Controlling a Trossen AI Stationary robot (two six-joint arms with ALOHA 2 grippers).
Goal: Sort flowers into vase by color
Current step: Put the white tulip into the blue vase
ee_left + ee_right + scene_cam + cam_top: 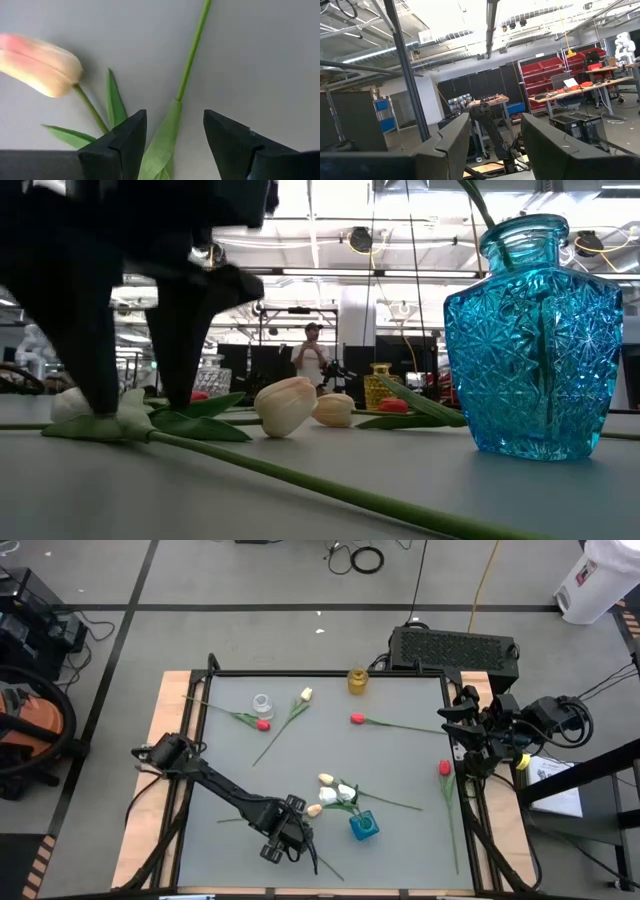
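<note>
You are looking down on a grey surface framed by a dark rail, with two dark arms at its edges. The left arm reaches in along the near edge, and its left hand hangs low with its fingers half open, holding nothing. The right arm waits folded at the far right rim, its right hand parted and empty, aimed out at the room. A blue glass vase stands just beside the left hand, with a stem already leaning out of it; a yellow vase and a clear vase stand well apart toward the far side. Tulips lie scattered: red ones across the middle and right, cream ones clustered by the blue vase. The key relation is this: a thin green stem runs straight out from between the left hand's fingers, its long axis in line with the reach, a leaf lying in the gap. A cream tulip lies just to one side.
</note>
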